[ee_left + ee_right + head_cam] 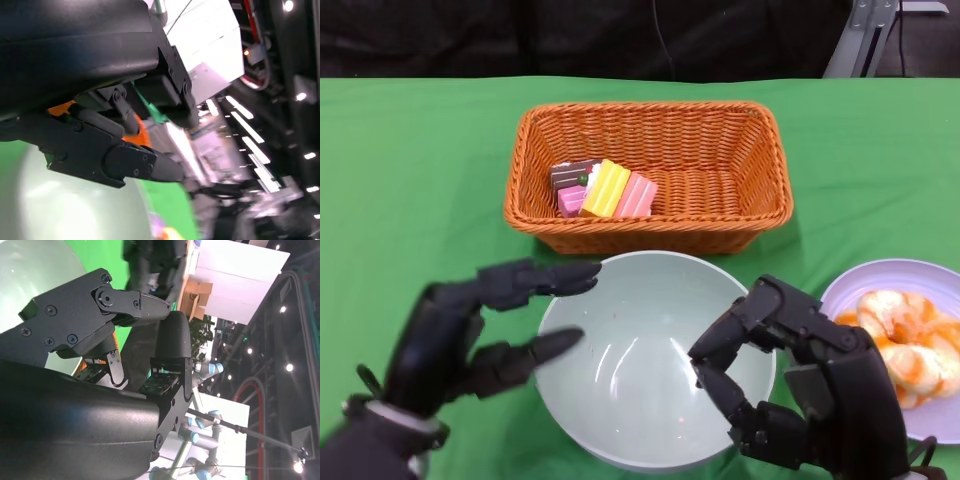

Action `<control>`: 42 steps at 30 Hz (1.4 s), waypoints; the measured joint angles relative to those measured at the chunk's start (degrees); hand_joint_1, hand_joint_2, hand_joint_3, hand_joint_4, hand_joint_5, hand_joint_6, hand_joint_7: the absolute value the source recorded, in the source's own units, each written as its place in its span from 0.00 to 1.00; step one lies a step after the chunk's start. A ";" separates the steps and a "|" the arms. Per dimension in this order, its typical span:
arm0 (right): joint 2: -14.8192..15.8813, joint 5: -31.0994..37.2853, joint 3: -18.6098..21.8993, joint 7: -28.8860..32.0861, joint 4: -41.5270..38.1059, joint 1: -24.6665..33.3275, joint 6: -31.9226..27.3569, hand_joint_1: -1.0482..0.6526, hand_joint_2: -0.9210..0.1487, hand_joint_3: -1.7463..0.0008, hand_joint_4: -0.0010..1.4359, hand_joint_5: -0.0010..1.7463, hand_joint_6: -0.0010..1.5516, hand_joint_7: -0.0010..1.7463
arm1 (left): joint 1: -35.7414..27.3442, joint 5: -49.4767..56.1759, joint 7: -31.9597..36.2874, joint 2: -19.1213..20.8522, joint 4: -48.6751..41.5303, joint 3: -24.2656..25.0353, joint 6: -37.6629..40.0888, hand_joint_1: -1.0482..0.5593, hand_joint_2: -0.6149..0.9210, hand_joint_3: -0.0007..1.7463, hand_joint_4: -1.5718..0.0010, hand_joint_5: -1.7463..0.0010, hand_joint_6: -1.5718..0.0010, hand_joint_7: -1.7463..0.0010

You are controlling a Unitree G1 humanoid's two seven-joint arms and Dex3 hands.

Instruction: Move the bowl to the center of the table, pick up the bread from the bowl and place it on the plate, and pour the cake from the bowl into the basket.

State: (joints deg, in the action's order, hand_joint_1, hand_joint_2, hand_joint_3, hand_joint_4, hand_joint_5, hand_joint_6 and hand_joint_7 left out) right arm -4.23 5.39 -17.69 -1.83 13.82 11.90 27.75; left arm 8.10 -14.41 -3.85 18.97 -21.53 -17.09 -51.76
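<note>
Fingers (535,283) of the left hand (445,340) are spread beside the bowl's (650,400) left rim, holding nothing; those of the right hand (800,375) curl loosely at its right rim, whether touching it I cannot tell. That pale green bowl sits mid-desk (410,180). Behind it, the basket (750,200) holds cake pieces (605,190). Bread lies on the plate (890,275) at right.

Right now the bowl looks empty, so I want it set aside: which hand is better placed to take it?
Right, probably. The right hand curls over the rim of the bowl, while the left hand has its fingers spread beside it.
</note>
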 measured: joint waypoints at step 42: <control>1.51 -3.74 8.91 -1.25 -5.91 -3.44 2.40 0.46 0.46 0.40 0.48 0.92 0.42 0.77 | -5.63 -10.03 -27.07 -14.27 15.15 14.24 31.04 0.56 0.78 0.59 0.54 0.02 0.54 0.13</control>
State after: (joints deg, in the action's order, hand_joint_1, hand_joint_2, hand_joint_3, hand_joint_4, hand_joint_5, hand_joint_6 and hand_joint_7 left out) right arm -2.73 1.65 -8.79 -3.08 7.91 8.47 30.15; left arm 2.47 -24.44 -30.92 4.70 -6.38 -2.85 -20.72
